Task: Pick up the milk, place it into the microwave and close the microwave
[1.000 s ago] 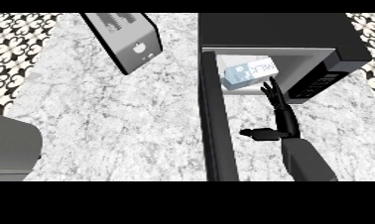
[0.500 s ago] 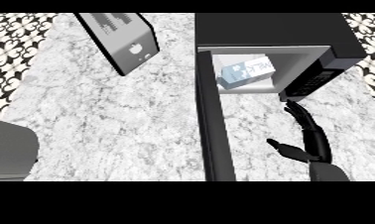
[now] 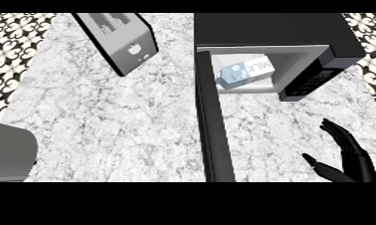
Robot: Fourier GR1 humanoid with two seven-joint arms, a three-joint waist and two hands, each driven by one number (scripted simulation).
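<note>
So, biggest change — the right hand (image 3: pixel 347 158) has backed out of the microwave (image 3: pixel 272 35) and now sits low at the view's right edge, fingers straight and spread, holding nothing. A sec ago it was up at the oven mouth next to the carton; now it's well apart from it. Reads as: placement done, release clean, only the door step left.

Counter (image 3: pixel 95 119) — marble top, same as before. Microwave body is at upper right, cavity open. Door (image 3: pixel 214 119) is swung out toward the robot, seen edge-on as a dark bar running down from the cavity's left side — not closed yet. Prob needs a push from its outer (left) face, so the hand has to get round it.

Toaster (image 3: pixel 121 40) at upper left, tilted in view, not involved.

Milk (image 3: pixel 246 71) — inside the cavity, lying toward the left, label up. Nothing else in there.

Left hand: not in view.
</note>
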